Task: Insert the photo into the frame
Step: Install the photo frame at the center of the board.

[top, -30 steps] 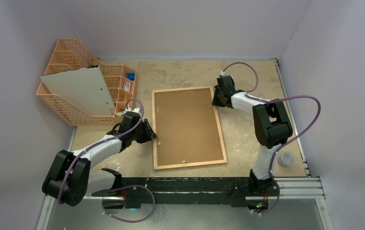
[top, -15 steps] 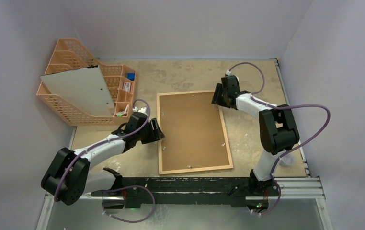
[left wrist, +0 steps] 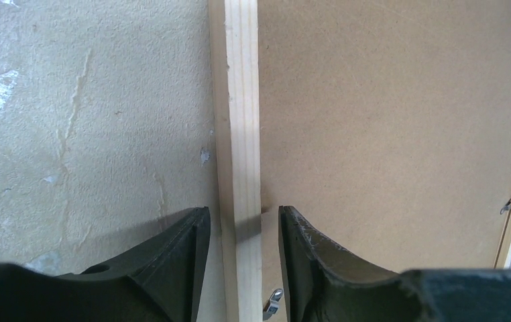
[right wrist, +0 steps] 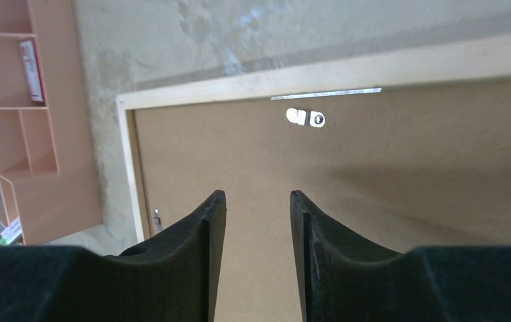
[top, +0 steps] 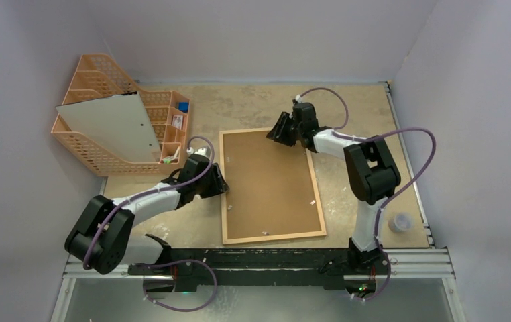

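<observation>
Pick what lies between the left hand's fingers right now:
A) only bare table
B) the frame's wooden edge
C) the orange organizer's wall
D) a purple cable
B: in the left wrist view the light-wood edge of the frame runs up between the fingers of the open left hand, with table on one side and brown backing on the other.
</observation>
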Robot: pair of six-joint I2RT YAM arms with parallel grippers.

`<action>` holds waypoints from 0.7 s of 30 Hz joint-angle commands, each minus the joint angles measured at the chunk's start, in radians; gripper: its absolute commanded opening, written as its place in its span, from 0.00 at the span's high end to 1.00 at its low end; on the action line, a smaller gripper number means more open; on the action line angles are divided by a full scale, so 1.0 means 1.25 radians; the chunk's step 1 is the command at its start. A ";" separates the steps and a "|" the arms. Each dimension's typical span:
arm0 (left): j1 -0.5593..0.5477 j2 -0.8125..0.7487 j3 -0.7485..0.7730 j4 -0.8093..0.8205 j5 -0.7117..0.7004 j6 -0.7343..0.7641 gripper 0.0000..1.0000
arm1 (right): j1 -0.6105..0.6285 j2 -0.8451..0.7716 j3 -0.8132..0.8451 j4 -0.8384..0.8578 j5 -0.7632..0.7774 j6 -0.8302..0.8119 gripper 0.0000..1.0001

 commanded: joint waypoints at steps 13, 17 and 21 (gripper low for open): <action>-0.003 0.007 -0.002 0.038 0.016 0.013 0.59 | 0.004 0.116 0.038 0.093 0.007 0.136 0.59; -0.003 0.007 -0.005 0.036 0.018 0.014 0.59 | 0.004 0.140 0.052 0.104 0.008 0.142 0.60; -0.003 0.007 -0.007 0.033 0.018 0.017 0.60 | 0.004 0.150 0.065 0.088 0.033 0.149 0.61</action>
